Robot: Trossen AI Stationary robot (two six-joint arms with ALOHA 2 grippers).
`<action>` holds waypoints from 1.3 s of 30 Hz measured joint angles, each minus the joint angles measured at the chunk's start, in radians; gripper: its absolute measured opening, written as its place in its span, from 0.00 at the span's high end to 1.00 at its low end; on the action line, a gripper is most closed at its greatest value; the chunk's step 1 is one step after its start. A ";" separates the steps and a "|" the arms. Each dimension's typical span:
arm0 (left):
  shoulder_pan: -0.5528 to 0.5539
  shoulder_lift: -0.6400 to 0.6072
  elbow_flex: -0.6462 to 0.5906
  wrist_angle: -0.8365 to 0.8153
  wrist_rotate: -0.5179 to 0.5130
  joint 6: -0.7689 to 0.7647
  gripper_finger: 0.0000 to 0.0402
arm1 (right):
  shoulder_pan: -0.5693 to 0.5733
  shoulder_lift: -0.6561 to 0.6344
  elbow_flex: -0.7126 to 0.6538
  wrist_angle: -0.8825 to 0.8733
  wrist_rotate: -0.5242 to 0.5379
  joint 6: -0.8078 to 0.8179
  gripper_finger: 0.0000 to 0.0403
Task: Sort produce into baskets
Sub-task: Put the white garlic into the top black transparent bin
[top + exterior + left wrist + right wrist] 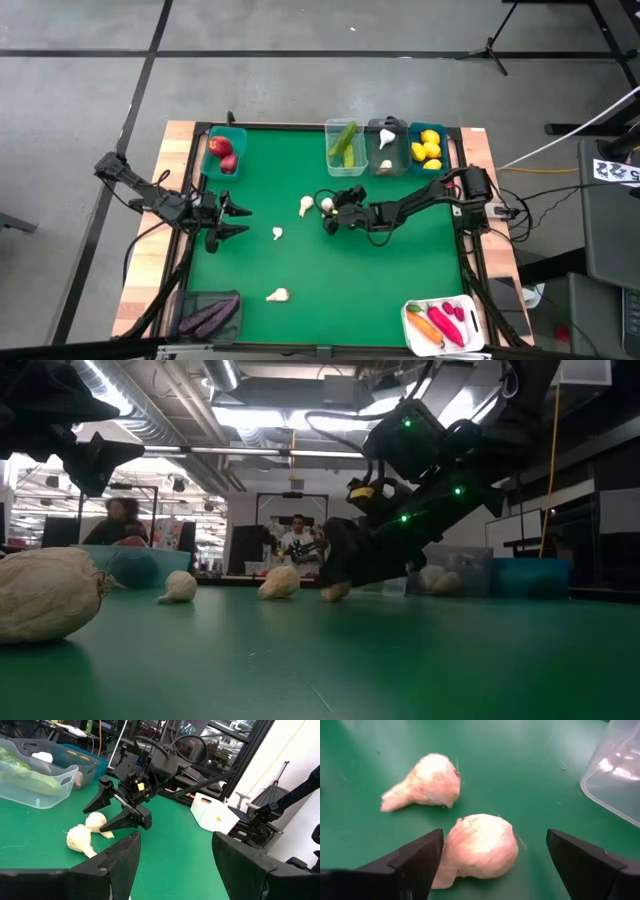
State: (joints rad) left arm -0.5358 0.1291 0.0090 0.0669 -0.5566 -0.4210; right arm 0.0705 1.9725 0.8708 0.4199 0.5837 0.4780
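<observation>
Right gripper (331, 212) is down near the middle of the table with its fingers spread wide, straddling a garlic bulb (480, 846) but not gripping it. A second garlic bulb (425, 784) lies just beside that one. Left gripper (232, 219) hangs over the left side of the green mat (380, 270), fingers partly open, holding nothing. The clear basket (345, 165) with cucumbers (345, 140) sits at the table's far edge.

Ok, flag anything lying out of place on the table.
Four garlic bulbs lie loose on the green mat, not binned: two by the open right claw, one mid-table, one nearer the front.
</observation>
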 joint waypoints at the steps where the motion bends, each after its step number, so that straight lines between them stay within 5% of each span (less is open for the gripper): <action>1: 0.000 0.000 0.000 0.000 0.000 0.000 0.40 | 0.001 0.005 0.002 0.003 -0.002 0.012 0.13; 6: 0.000 0.003 0.000 0.000 -0.002 -0.019 0.40 | 0.001 0.008 0.001 -0.005 0.000 0.026 0.20; 19: 0.000 0.004 0.000 0.000 -0.002 -0.023 0.40 | 0.001 0.005 0.001 0.019 -0.112 0.022 0.60; 28: 0.000 0.004 0.000 0.000 -0.002 -0.024 0.40 | 0.001 -0.039 0.010 0.031 -0.196 0.014 0.56; 39: 0.000 0.005 0.000 0.000 -0.002 -0.022 0.40 | -0.046 -0.318 0.020 -0.102 -0.180 -0.136 0.56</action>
State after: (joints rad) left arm -0.5362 0.1337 0.0090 0.0669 -0.5583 -0.4431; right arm 0.0241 1.6548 0.8906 0.3179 0.4040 0.3420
